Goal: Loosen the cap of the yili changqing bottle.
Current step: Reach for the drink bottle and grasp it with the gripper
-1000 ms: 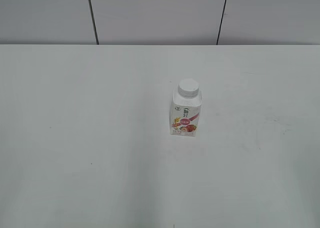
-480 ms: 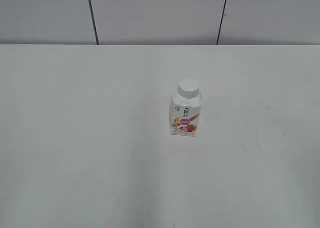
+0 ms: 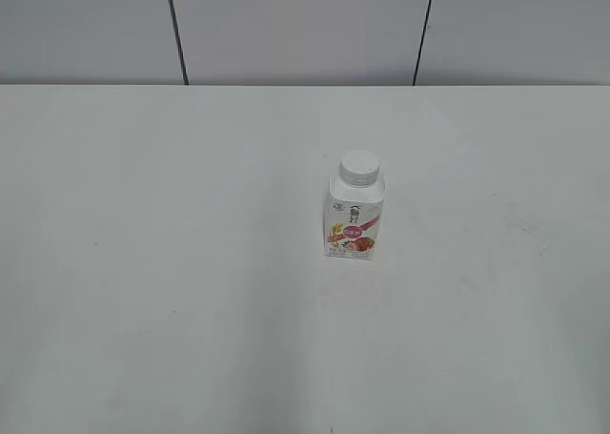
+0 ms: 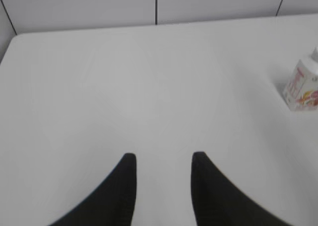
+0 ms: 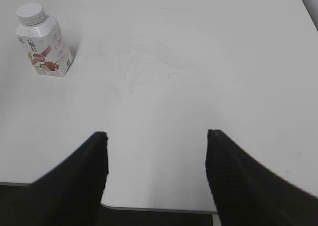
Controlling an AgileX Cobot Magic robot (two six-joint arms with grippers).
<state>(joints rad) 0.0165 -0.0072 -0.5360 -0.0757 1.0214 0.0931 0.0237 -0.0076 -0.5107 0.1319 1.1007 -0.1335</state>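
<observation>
The yili changqing bottle (image 3: 355,219) stands upright on the white table, a little right of the middle, with its white cap (image 3: 359,168) on its neck. It also shows at the right edge of the left wrist view (image 4: 301,86) and at the top left of the right wrist view (image 5: 43,46), cap (image 5: 30,13) on top. My left gripper (image 4: 162,159) is open and empty, well to the left of the bottle. My right gripper (image 5: 155,135) is open and empty near the table's front edge. Neither gripper shows in the exterior view.
The white table (image 3: 191,262) ends at a grey panelled wall (image 3: 305,29) at the back. Its front edge and a corner (image 5: 159,207) show low in the right wrist view.
</observation>
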